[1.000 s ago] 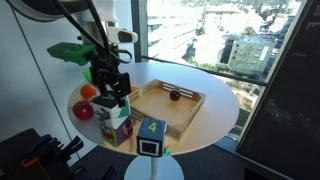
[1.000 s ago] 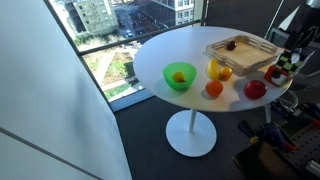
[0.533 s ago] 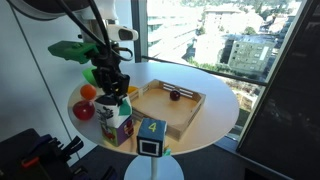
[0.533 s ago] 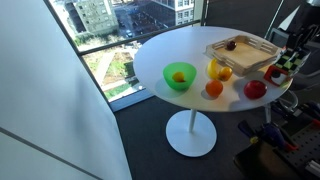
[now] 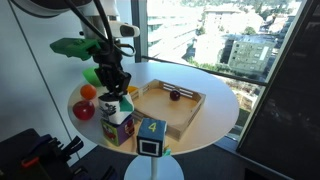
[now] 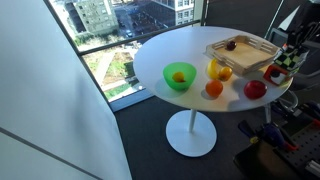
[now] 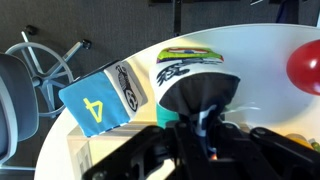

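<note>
Pincer (image 5: 112,90) hangs from the arm, pointing down, in an exterior view. Its tips are right over a block stack (image 5: 114,121) near the edge of the round white worktop (image 5: 216,106). From this angle I cannot tell whether the tips touch the top block, or whether the jaws stand apart or together. A number block (image 5: 151,134) marked 4 stands just beside the stack, below and to the right of the pincer in the picture. A wooden tray (image 5: 163,113) lies to the pincer's right with a small dark ball (image 5: 173,96) in it. A red apple (image 5: 84,111) and an orange (image 5: 88,92) sit to its left, and a green bowl (image 5: 94,76) stands behind them.

In an exterior view from across the worktop (image 6: 160,48), the pincer (image 6: 291,57) is small and dark at the far right edge, its jaws too small to read. The tray (image 6: 250,52) is just to its left, the apple (image 6: 255,89) below and to the left. The orange (image 6: 214,88) and the bowl (image 6: 180,76) are well apart from it.

From the wrist view, the pincer (image 7: 201,102) fills the lower middle as a dark mass, and it grips the top block. The block stack (image 7: 188,60) shows just past its tip. The number block (image 7: 100,96) lies to the left, the apple (image 7: 306,65) to the right.
</note>
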{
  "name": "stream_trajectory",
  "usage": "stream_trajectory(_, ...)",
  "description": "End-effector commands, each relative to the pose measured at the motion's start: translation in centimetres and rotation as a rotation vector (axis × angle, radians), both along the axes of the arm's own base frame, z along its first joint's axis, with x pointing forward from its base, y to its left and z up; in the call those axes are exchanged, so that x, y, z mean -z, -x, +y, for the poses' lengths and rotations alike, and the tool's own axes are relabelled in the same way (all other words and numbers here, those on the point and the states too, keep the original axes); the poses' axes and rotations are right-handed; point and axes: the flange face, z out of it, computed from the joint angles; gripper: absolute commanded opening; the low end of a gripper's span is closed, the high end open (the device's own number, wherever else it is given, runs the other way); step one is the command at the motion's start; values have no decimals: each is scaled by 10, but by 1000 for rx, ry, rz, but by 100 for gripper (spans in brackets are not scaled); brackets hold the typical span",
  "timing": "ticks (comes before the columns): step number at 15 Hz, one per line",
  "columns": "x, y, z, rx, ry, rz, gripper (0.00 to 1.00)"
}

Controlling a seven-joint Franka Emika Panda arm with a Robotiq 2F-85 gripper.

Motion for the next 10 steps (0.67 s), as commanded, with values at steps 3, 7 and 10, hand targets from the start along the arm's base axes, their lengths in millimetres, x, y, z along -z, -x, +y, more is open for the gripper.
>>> stream_trajectory(3,-17,-13,-2,20,-9,-9,7)
stream_trajectory(7,-22,-25,-3,31,-7,-22,7)
stream_trajectory(10,-23,-39,-1,40,-9,-28,7)
